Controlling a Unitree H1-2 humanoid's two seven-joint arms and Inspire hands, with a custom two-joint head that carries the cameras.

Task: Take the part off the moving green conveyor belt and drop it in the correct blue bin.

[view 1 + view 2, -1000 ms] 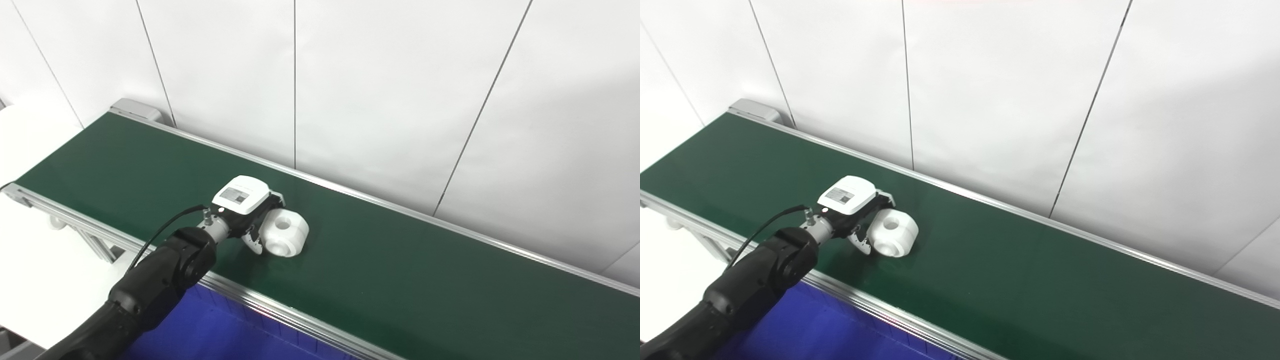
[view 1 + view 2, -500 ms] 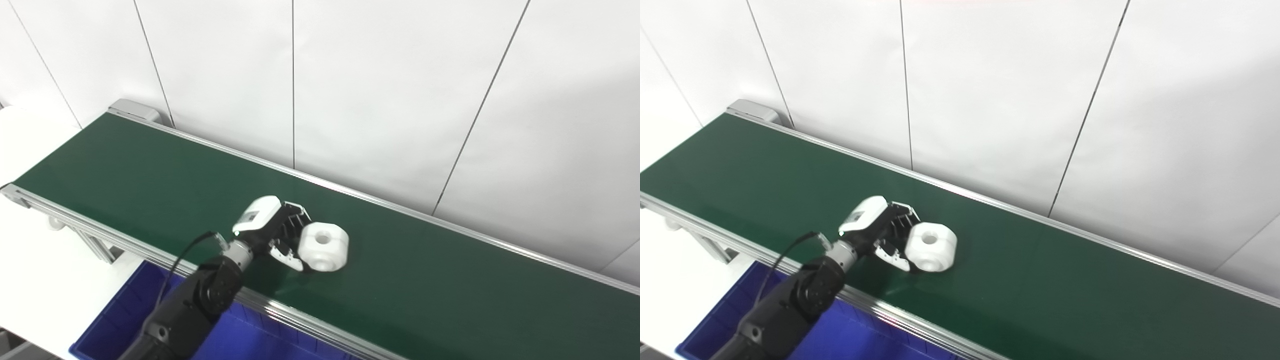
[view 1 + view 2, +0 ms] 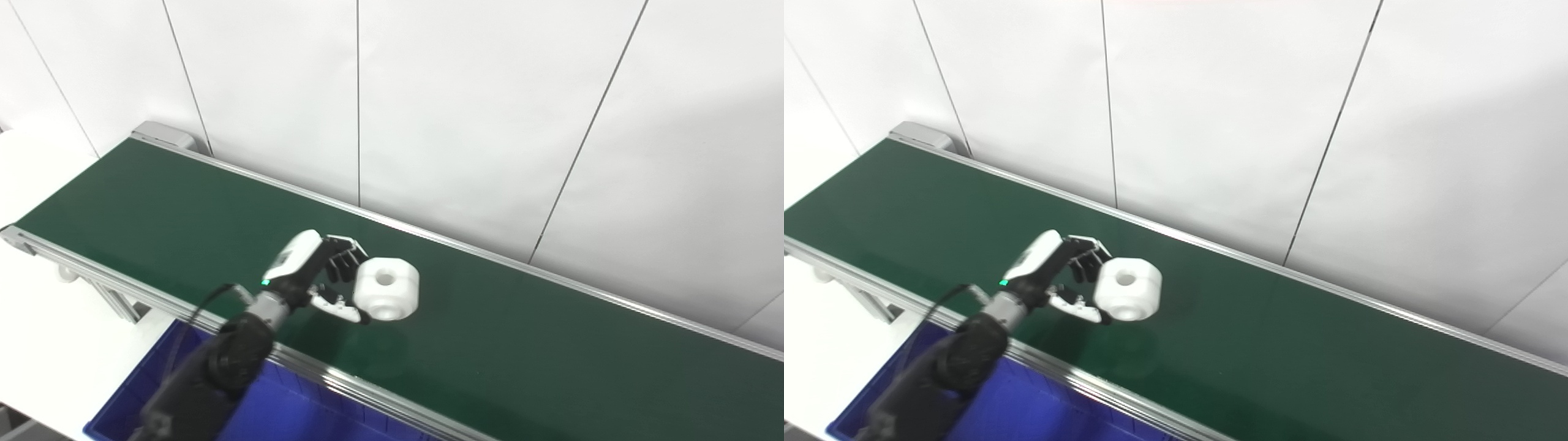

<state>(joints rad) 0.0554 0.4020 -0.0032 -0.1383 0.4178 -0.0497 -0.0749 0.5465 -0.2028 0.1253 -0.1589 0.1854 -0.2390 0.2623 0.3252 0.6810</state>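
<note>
The part (image 3: pixel 387 288) is a white chunky ring with a round hole in its top face. My left hand (image 3: pixel 318 272) is shut on its left side, with fingers against its near-top edge and the thumb under it. The part hangs a little above the green conveyor belt (image 3: pixel 153 202), and its faint shadow lies on the belt below it. The same hand (image 3: pixel 1059 269) and part (image 3: pixel 1127 288) show in the right eye view. My right hand is not in view.
A blue bin (image 3: pixel 288 416) sits below the belt's near metal rail (image 3: pixel 343 380), under my left forearm. A white panelled wall runs behind the belt. White table surface (image 3: pixel 37 318) lies at the left.
My left hand first slid right along the belt with the part, then closed on it and lifted it off the belt. The forearm has swung aside, uncovering more of the bin.
</note>
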